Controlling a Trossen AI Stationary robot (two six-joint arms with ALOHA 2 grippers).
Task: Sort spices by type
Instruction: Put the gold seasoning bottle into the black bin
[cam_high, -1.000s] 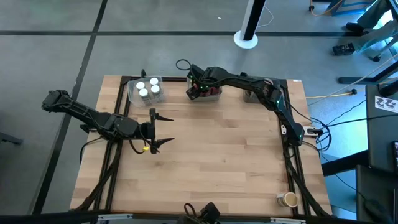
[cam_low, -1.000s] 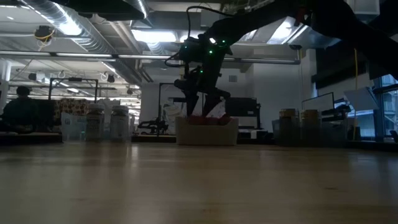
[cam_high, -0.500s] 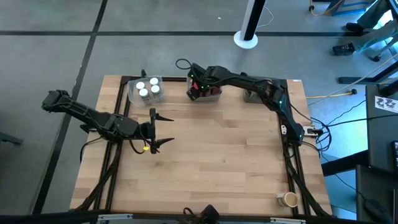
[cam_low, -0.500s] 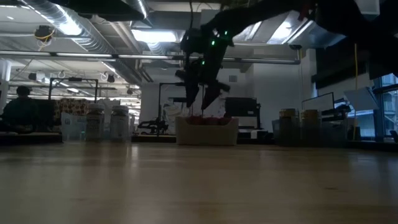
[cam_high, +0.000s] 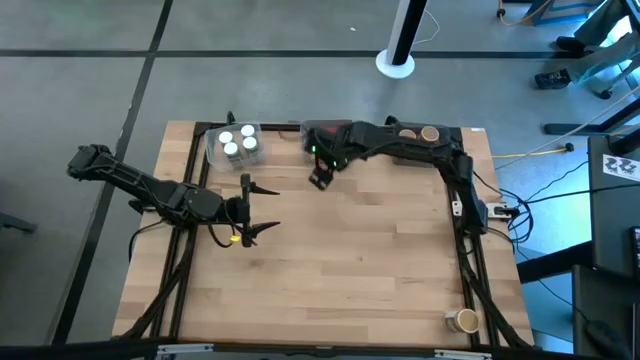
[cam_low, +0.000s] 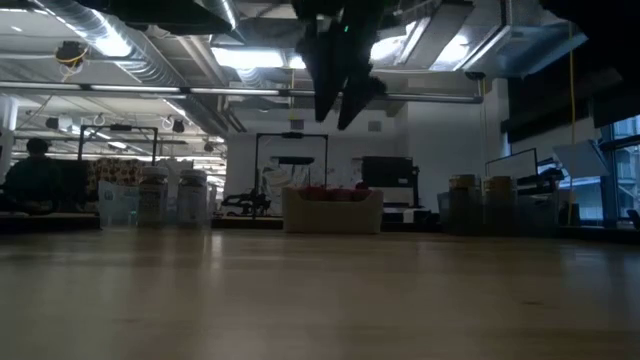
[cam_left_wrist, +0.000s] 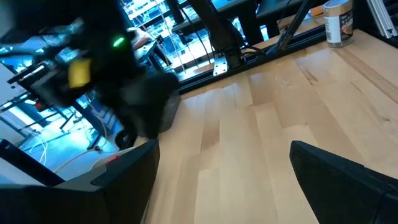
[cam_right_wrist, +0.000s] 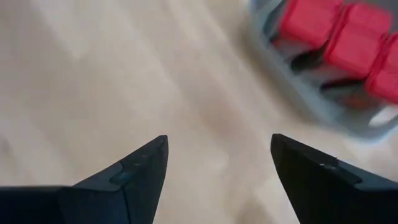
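Along the far edge stand three trays. The left one holds white-capped jars (cam_high: 237, 143), the middle one red packets (cam_right_wrist: 348, 40), and the right one tan jars (cam_high: 418, 133). Another tan jar (cam_high: 464, 320) stands alone at the near right corner and shows in the left wrist view (cam_left_wrist: 339, 22). My right gripper (cam_high: 320, 180) hangs open and empty over bare wood just near of the middle tray (cam_right_wrist: 298, 99), high above the table in the low view (cam_low: 334, 120). My left gripper (cam_high: 268, 208) waits open at the table's left, pointing right.
Black frame rails run along the table's left, right and far edges. The wide middle of the wooden top (cam_high: 350, 270) lies bare between the trays and the lone jar. Beyond the table are room shelves and a seated person (cam_low: 35, 175).
My right gripper has risen out of the middle tray of red packets and swung toward the table's near edge, now hanging empty over bare wood. The red packets stay in their tray.
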